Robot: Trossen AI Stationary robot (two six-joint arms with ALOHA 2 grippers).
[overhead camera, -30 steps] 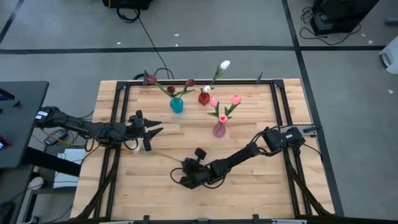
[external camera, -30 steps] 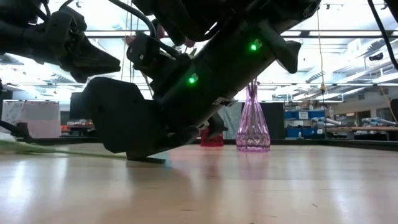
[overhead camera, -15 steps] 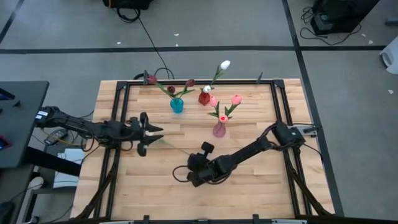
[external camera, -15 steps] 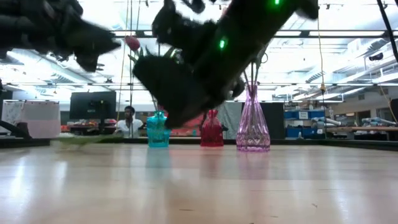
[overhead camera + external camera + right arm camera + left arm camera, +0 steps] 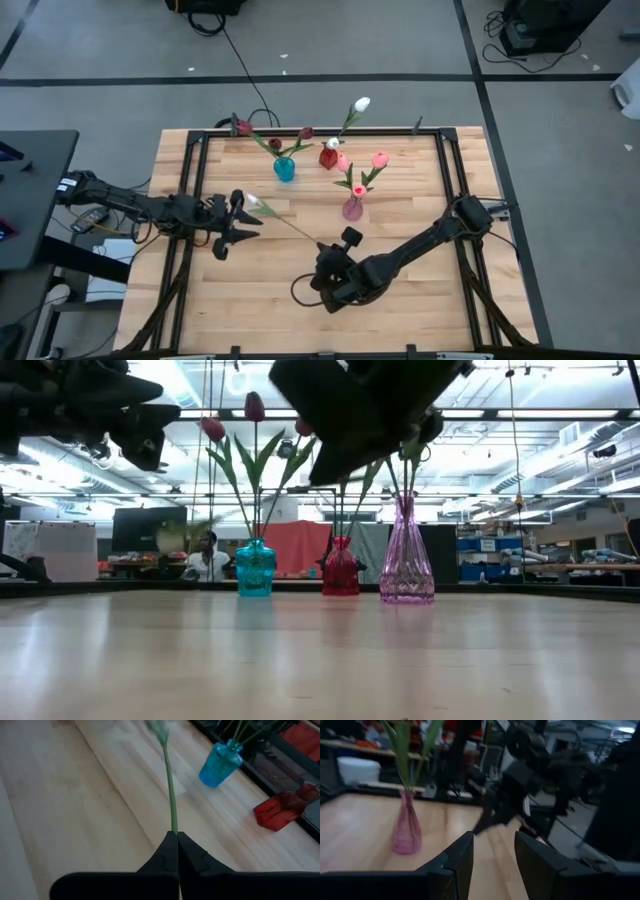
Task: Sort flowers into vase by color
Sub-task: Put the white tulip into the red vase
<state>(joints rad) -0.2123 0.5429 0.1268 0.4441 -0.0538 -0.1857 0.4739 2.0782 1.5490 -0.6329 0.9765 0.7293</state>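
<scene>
Wooden surface with my two arms and three vases, seen from above. I hold the right end effector over the middle of the surface, fingers pinched tight on the lower end of a white tulip, so that the stem runs clear of the wood toward the left arm, head outermost; this grip near the stem's base leaves, I judge, the length free for handing over or lowering into a neck. My left end effector waits just beside the flower head, fingers a narrow way apart and holding nothing. Along the far edge stand the blue vase with maroon tulips, the red vase with two white ones, and the pink vase with pink ones. The held tulip is thin-stemmed, green, with a small pale head
</scene>
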